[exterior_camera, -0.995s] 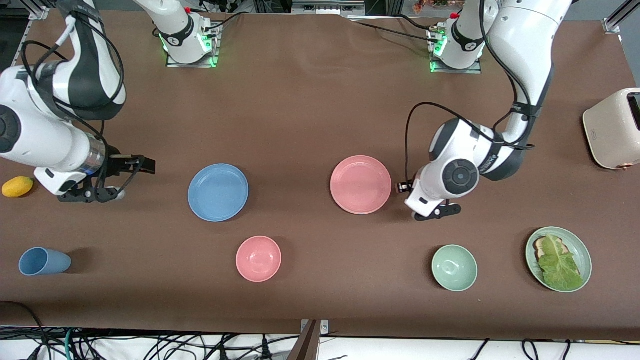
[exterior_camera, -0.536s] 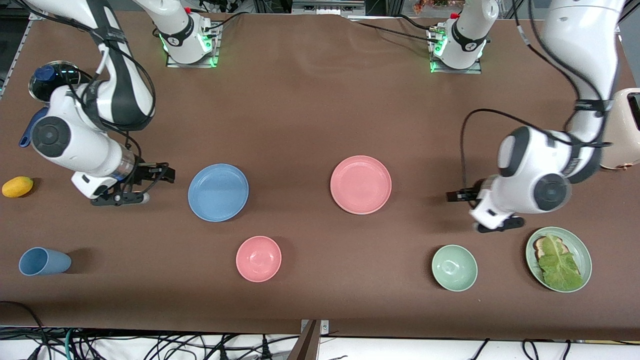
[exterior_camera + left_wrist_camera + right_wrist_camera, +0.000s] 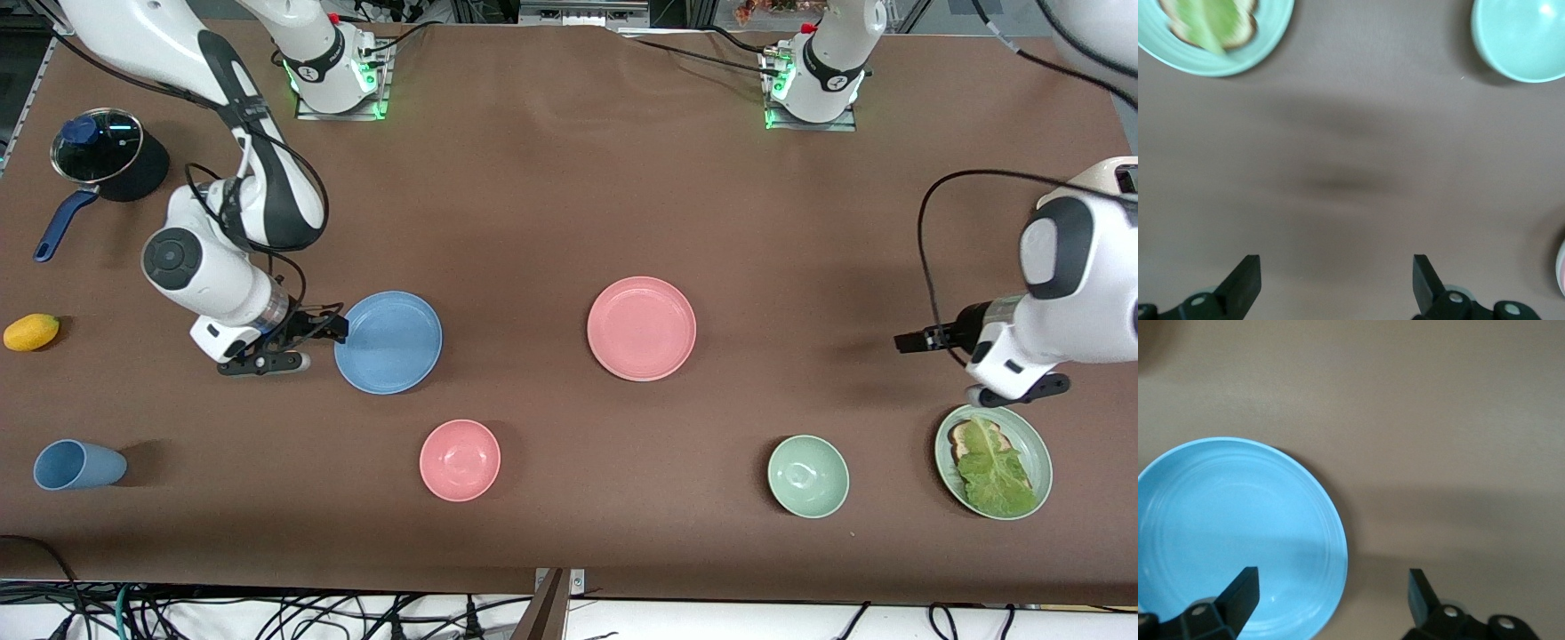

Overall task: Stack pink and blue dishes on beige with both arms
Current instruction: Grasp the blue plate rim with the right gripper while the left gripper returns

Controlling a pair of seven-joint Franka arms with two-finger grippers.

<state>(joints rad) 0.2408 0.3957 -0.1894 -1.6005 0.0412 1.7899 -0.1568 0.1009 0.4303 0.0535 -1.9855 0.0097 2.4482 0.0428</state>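
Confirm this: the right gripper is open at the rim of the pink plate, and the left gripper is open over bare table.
One detail is wrong. The right gripper is open at the rim of the blue plate, not the pink plate, as the front view shows. The left gripper is open over bare table, as stated.

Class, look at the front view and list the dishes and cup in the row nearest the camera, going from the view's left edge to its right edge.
Blue cup → pink bowl → green bowl → green plate with lettuce.
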